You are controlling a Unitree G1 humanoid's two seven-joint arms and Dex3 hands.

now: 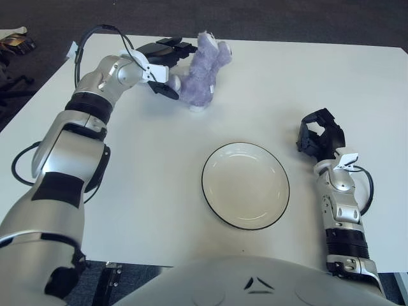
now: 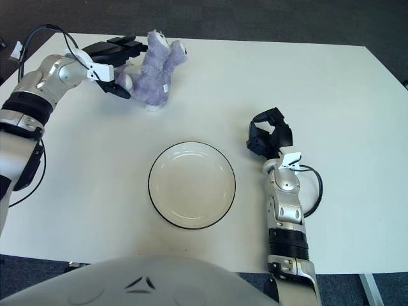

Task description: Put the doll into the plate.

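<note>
The purple doll lies on the white table, beyond the plate and to its left, well apart from it. The left robot hand is just at the doll's left side, its black fingers spread flat toward the doll, touching or nearly touching the fur; it does not grip it. The plate holds nothing. The right robot hand shows to the right of the plate, near its rim, with fingers curled and holding nothing.
</note>
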